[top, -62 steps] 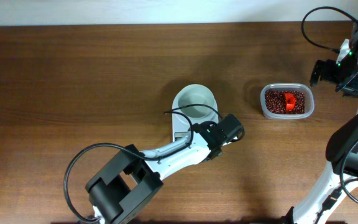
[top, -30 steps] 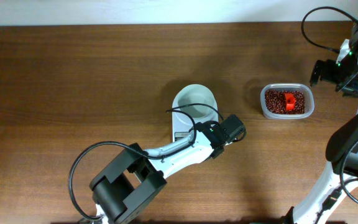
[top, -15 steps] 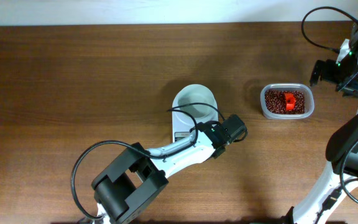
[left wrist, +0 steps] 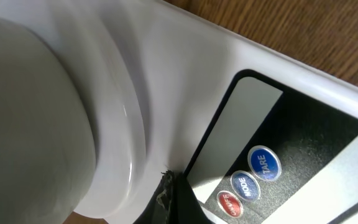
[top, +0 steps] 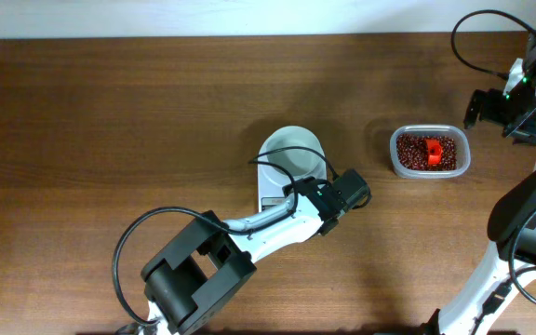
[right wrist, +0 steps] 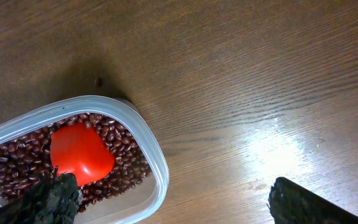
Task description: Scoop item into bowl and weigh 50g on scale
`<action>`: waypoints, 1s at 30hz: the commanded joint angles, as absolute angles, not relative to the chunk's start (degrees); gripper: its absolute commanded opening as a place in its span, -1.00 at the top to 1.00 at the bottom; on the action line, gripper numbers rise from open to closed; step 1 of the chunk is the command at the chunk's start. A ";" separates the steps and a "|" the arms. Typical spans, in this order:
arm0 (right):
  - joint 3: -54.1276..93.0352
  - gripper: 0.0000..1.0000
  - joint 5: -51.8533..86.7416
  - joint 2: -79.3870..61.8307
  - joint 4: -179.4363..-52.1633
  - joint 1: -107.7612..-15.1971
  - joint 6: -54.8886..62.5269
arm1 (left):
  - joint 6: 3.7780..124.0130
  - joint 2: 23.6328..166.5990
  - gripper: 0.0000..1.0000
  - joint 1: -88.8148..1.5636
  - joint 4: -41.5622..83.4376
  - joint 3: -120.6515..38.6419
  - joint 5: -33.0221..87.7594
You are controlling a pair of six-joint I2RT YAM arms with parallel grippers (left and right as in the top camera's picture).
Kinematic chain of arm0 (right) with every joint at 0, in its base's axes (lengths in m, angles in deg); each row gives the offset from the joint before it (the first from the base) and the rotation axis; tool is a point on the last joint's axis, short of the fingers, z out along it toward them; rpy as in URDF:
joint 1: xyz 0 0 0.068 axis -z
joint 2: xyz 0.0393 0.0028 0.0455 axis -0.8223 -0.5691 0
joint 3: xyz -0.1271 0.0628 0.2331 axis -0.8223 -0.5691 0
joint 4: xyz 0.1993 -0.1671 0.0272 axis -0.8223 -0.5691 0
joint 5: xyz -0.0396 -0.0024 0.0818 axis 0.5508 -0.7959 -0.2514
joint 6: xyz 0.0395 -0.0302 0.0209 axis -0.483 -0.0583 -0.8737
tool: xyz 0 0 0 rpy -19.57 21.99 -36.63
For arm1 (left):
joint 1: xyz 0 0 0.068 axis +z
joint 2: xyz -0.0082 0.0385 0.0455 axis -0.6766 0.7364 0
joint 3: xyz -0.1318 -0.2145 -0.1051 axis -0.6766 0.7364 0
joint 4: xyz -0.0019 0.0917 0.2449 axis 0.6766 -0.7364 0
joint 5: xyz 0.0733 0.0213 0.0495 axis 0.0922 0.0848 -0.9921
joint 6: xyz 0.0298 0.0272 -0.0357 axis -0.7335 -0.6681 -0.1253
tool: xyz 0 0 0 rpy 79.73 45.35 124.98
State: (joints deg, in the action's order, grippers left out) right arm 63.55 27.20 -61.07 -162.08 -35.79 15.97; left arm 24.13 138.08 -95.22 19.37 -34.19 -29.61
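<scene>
Closed, empty left pincer [left wrist: 168, 194] stood at the buttons [left wrist: 242, 186] of the scale [top: 271, 196]; the press likely needed one button, lightly. Bowl [top: 291, 154] sat on the scale; beans [top: 411, 154] lay in the tub [right wrist: 156, 163] by the open right pincer [right wrist: 178, 202].

White bowl [top: 291, 152], seemingly empty, sits upright on the white scale [top: 270, 197]; reddish-brown beans [top: 409, 154] heaped at its three o'clock.
</scene>
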 commanded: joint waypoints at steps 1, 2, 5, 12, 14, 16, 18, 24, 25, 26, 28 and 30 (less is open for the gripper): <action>64.62 -0.97 27.68 -61.38 -162.06 -35.57 15.32 | 21.29 144.44 1.00 -95.37 17.58 -30.60 -19.25; 64.62 -0.97 27.68 -61.38 -162.06 -35.57 15.32 | 21.26 144.41 1.00 -95.72 17.12 -30.60 -19.23; 64.62 -0.97 27.68 -61.38 -162.06 -35.57 15.32 | 21.31 144.17 1.00 -96.31 16.51 -30.71 -19.25; 64.62 -0.97 27.68 -61.38 -162.06 -35.57 15.32 | 21.74 140.57 1.00 -96.33 15.48 -30.71 -15.73; 64.62 -0.98 27.68 -61.38 -162.06 -35.57 15.32 | 21.48 140.04 1.00 -96.33 14.81 -30.71 -14.95; 64.62 -0.98 27.68 -61.38 -162.06 -35.57 15.32 | 20.63 139.67 1.00 -96.33 14.26 -30.71 -13.33; 64.62 -0.98 27.68 -61.38 -162.06 -35.57 15.32 | 20.63 139.39 1.00 -96.60 14.13 -30.71 -13.33; 64.62 -0.98 27.68 -61.38 -162.06 -35.57 15.32 | 20.65 139.26 1.00 -97.30 14.11 -30.69 -13.31; 64.62 -0.98 27.68 -61.38 -162.06 -35.57 15.32 | 20.67 139.28 1.00 -97.27 14.17 -30.67 -13.31; 64.62 -0.98 27.68 -61.38 -162.06 -35.57 15.32 | 20.67 139.52 1.00 -97.14 14.41 -30.54 -13.37; 64.62 -0.97 27.68 -61.38 -162.06 -35.57 15.32 | 20.67 140.61 1.00 -96.99 14.81 -30.54 -13.57; 64.62 -0.98 27.68 -61.38 -162.06 -35.57 15.32 | 21.59 141.00 1.00 -96.84 15.40 -30.54 -15.69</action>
State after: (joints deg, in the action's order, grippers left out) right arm 63.55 27.20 -61.07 -162.08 -35.79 15.97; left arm 21.20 136.09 -96.55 14.61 -33.55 -21.24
